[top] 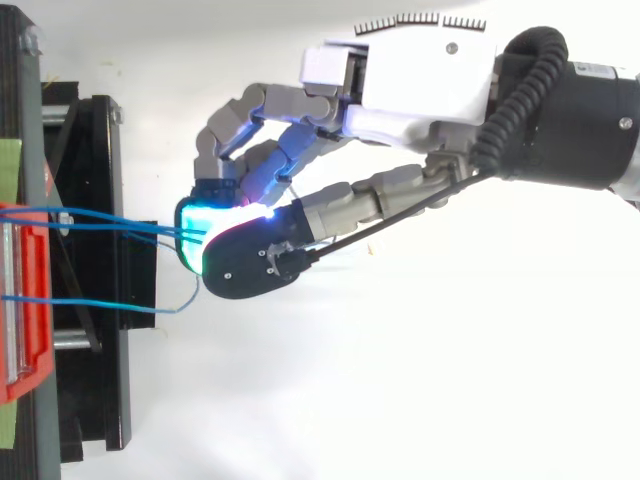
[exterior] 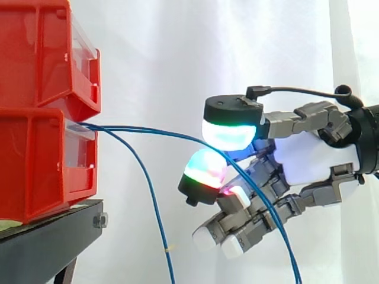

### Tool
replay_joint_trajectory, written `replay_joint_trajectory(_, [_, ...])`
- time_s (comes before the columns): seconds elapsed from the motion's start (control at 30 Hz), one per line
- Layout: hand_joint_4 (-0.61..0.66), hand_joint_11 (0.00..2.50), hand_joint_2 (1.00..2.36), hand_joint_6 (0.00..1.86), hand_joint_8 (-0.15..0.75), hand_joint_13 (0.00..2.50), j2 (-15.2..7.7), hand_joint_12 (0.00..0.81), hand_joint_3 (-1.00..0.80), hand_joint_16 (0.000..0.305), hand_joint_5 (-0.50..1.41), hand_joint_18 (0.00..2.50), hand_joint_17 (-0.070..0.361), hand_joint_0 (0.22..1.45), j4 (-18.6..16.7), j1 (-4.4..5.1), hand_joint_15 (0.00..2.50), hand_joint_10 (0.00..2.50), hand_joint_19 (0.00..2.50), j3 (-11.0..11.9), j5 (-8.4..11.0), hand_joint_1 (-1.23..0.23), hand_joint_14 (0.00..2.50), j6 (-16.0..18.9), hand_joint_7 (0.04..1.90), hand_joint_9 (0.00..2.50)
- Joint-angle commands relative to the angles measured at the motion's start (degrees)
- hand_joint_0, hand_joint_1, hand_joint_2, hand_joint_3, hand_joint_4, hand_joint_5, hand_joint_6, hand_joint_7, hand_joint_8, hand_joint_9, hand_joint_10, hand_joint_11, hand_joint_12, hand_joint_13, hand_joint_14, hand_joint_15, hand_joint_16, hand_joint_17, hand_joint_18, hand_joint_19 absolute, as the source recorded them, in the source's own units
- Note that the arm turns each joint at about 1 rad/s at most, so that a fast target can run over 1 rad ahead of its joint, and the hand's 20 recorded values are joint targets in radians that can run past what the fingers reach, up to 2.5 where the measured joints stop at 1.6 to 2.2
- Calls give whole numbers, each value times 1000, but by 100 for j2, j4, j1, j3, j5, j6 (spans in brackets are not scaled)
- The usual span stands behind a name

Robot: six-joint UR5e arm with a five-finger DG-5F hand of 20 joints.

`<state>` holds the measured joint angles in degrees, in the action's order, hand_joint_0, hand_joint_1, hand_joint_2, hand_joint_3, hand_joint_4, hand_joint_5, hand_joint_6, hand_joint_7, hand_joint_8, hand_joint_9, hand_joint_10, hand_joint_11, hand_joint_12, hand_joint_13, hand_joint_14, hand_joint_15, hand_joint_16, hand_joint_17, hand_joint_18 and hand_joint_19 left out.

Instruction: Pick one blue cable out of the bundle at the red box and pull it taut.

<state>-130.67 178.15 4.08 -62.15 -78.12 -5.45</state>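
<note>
Several thin blue cables (exterior: 155, 131) come out between the two stacked red bins (exterior: 35, 165) at the left and arc rightward. Two cables run between the hand's (exterior: 314, 157) top cyan-green pad (exterior: 230, 135) and the green-magenta pad (exterior: 204, 168) under it, which pinch them, then droop down to the lower right. Another blue cable (exterior: 155, 207) hangs slack straight down, apart from the hand. From above, two cables (top: 120, 228) lead from the red bin (top: 20, 300) into the glowing pads of the hand (top: 420, 80). A third cable (top: 110, 302) loops loosely just below them.
The bins stand on a black stand (exterior: 47, 236) whose frame (top: 100, 330) reaches out toward the hand. A white curtain (exterior: 160, 53) hangs behind. The arm enters from the right, and the hand's remaining fingers curl below the pinch.
</note>
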Motion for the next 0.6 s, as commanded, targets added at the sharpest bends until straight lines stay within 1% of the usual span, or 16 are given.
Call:
replay_joint_trajectory(0.0, [65, 1109, 1011, 923, 318, 554, 50, 379, -351, 49, -195, 561, 111, 667, 0, -21, 323, 14, 211, 1, 34, -783, 11, -88, 959, 940])
replay_joint_trajectory(0.1, [70, 1109, 1000, 920, 314, 554, 112, 377, -500, 49, -196, 564, 111, 703, 9, -39, 319, 12, 206, 1, 104, -782, 11, -237, 920, 934])
replay_joint_trajectory(0.17, [99, 1109, 1000, 916, 308, 553, 129, 376, -500, 49, -194, 565, 110, 702, 9, -39, 325, 11, 206, 1, 113, -797, 11, -281, 905, 929])
replay_joint_trajectory(0.23, [117, 1100, 1000, 914, 309, 552, 156, 376, -500, 49, -190, 562, 110, 664, 18, -39, 326, 11, 213, 1, 113, -798, 11, -325, 931, 931])
replay_joint_trajectory(0.3, [117, 1115, 1000, 915, 314, 553, 182, 380, -500, 49, -189, 555, 111, 586, 62, -39, 337, 11, 233, 1, 113, -772, 11, -369, 934, 941])
replay_joint_trajectory(0.4, [111, 1124, 1000, 916, 322, 554, 191, 387, -500, 51, -186, 557, 114, 553, 88, -39, 333, 10, 241, 1, 113, -720, 11, -369, 929, 953])
replay_joint_trajectory(0.5, [110, 1124, 1000, 913, 326, 552, 191, 385, -500, 50, -183, 549, 113, 558, 97, -39, 340, 11, 252, 1, 113, -629, 13, -369, 944, 963])
replay_joint_trajectory(0.57, [106, 1120, 1000, 912, 319, 551, 191, 383, -500, 49, -182, 542, 111, 588, 114, -39, 339, 11, 264, 1, 113, -619, 11, -369, 945, 964])
